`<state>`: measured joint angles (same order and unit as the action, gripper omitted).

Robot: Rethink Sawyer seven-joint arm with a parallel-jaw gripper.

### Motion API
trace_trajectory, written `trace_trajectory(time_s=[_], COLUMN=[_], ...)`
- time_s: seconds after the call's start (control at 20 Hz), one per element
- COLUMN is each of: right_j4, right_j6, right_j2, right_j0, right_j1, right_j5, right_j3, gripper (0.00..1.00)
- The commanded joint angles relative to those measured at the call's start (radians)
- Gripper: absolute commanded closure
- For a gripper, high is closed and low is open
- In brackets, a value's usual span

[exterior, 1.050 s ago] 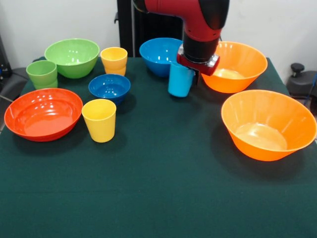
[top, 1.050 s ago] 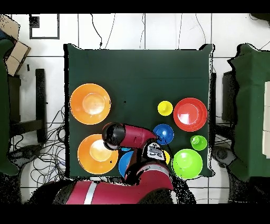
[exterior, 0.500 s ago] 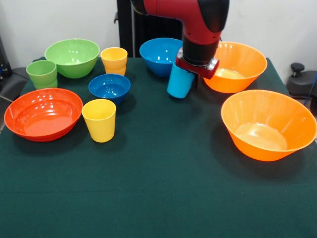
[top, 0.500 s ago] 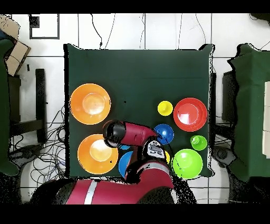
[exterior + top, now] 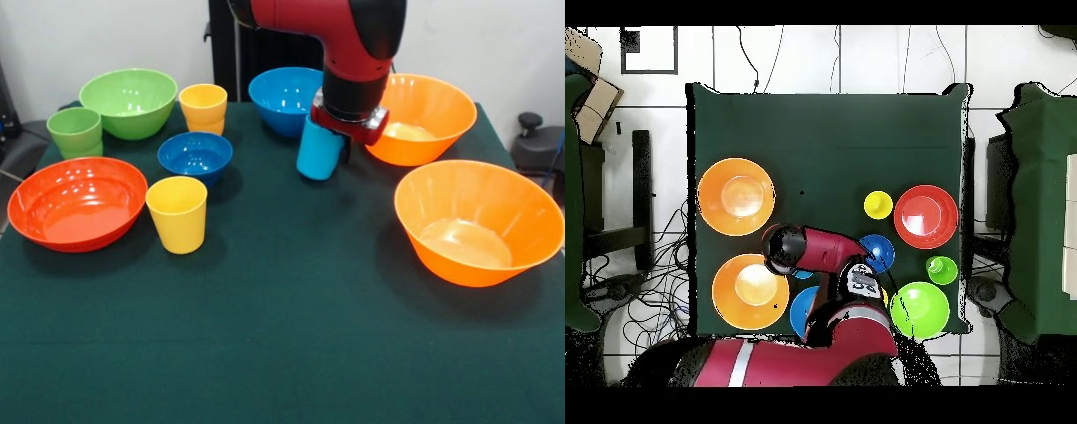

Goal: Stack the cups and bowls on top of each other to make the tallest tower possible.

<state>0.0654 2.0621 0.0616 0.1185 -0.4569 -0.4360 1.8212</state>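
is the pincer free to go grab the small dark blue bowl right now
Probably not yet: the pincer appears shut on the light blue cup. The dark blue bowl itself sits open, nothing over it.

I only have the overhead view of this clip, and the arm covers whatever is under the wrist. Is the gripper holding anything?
Observer: Yes. The front view shows the light blue cup tilted between the fingers of the gripper.
Operator: Is there anything inside the light blue bowl next to it? I see only a sliver of that bowl.
Observer: No. From the front the light blue bowl stands upright and looks empty, just behind the held cup.
Operator: I count one yellow cup. Is there another?
Observer: Yes. A second yellow cup stands between the green bowl and the light blue bowl, where the arm blocks most of it in your view.
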Motion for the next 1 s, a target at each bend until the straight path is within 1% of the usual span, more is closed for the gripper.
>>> trace_trajectory(time_s=[0.05, 0.5, 0.7, 1.0], right_j4=[0.014, 0.02, 0.018, 0.009], right_j6=[0.054, 0.043, 0.033, 0.024], right_j2=[-0.101, -0.117, -0.129, -0.134], right_j0=[0.031, 0.044, 0.061, 0.068], right_j1=[0.034, 0.017, 0.023, 0.031], right_j5=[-0.021, -0.073, -0.073, -0.088], right_j3=[-0.109, -0.129, -0.138, -0.156], gripper=[1.0, 1.0, 1.0, 1.0])
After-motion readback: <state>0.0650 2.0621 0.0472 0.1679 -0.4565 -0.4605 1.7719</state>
